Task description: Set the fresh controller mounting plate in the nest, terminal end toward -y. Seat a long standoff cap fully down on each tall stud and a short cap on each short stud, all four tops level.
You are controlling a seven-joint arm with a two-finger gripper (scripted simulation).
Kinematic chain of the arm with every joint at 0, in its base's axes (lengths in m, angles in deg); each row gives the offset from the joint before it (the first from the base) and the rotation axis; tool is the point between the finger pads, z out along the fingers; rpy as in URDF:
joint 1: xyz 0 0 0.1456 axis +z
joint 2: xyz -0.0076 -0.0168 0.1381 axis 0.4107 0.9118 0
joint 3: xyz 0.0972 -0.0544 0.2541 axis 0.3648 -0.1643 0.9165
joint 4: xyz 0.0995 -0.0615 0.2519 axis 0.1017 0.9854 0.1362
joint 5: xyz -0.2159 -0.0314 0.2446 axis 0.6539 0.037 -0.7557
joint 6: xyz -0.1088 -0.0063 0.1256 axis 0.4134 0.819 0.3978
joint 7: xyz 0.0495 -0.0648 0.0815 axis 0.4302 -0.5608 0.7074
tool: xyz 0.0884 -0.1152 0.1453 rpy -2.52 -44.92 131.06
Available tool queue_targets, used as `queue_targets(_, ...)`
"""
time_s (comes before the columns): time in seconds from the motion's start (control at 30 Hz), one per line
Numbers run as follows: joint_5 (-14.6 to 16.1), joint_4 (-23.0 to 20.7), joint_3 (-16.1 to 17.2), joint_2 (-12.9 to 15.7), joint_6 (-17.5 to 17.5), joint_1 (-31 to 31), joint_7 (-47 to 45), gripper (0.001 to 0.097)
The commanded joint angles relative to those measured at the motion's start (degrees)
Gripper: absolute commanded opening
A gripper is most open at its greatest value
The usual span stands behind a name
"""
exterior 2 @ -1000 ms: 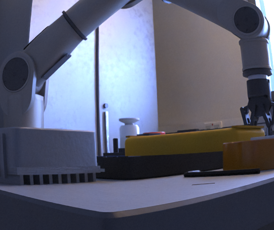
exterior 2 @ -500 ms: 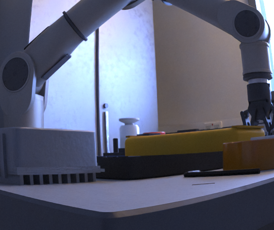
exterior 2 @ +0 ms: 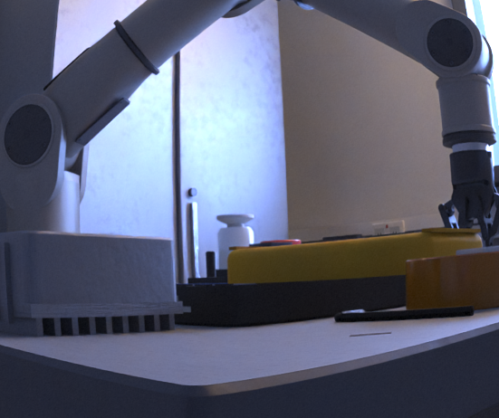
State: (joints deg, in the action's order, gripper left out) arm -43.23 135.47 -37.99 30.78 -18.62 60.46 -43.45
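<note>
The long yellow block (exterior 2: pixel 350 258) rests on the black nest base (exterior 2: pixel 287 298) in the middle of the bench. A short black stud (exterior 2: pixel 210 263) stands upright at the base's left end. At the far right my gripper (exterior 2: pixel 473 226) reaches down behind the yellow block's right end with its fingers partly closed; whether it holds anything is hidden. An orange curved tray (exterior 2: pixel 466 280) sits in front of it, with the edge of a pale flat plate (exterior 2: pixel 491 248) showing above its rim.
A grey finned housing (exterior 2: pixel 69 280) fills the bench's left side beside the arm's base. A white bottle-shaped object (exterior 2: pixel 235 235) stands behind the nest. A thin black rod (exterior 2: pixel 405 314) lies flat before the orange tray, near the bench's front edge.
</note>
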Motion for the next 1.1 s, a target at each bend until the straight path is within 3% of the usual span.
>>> queue_targets(0.0, 0.00, -0.02, -0.01, -0.04, -0.01, 0.00, 0.00, 0.0345)
queue_targets(0.43, 0.00, -0.01, 0.00, -0.02, -0.01, 0.00, 0.00, 0.0085)
queue_targets(0.8, 0.07, -0.08, -0.10, -0.37, 0.39, 0.05, 0.05, 0.0080)
queue_targets(1.07, 0.56, -0.68, -0.72, -2.53, 3.10, 0.33, 0.38, 0.0080)
